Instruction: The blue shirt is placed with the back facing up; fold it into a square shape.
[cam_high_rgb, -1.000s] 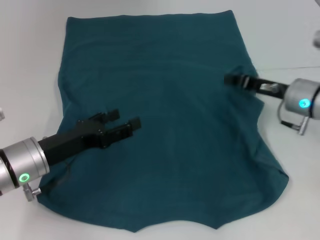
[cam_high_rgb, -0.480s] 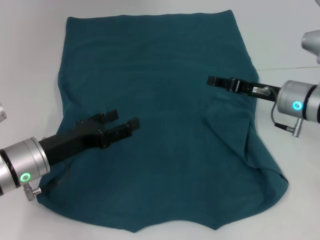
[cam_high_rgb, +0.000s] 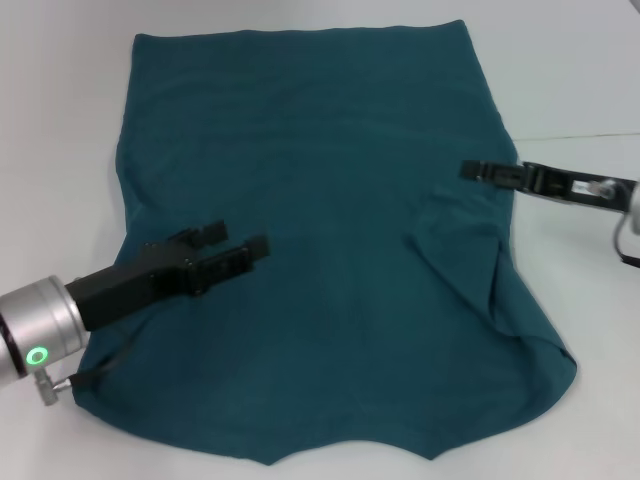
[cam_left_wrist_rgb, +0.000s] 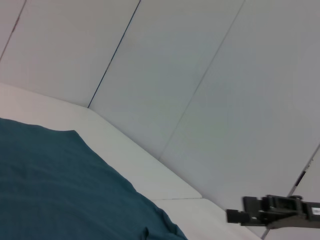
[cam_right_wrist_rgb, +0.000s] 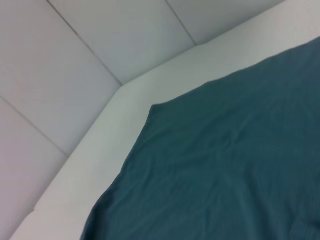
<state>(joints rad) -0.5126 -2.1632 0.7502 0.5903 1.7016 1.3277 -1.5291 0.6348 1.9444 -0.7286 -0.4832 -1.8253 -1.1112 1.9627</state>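
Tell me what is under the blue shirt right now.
Only the white table shows around the blue shirt. The left pincer and right pincer hang above the cloth; anything beneath it is covered.

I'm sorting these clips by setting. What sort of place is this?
Probably a lab or test cell rather than a home: a bare white table carries only the blue shirt, plain panelled walls stand behind, and the left gripper and right gripper hover above the cloth.
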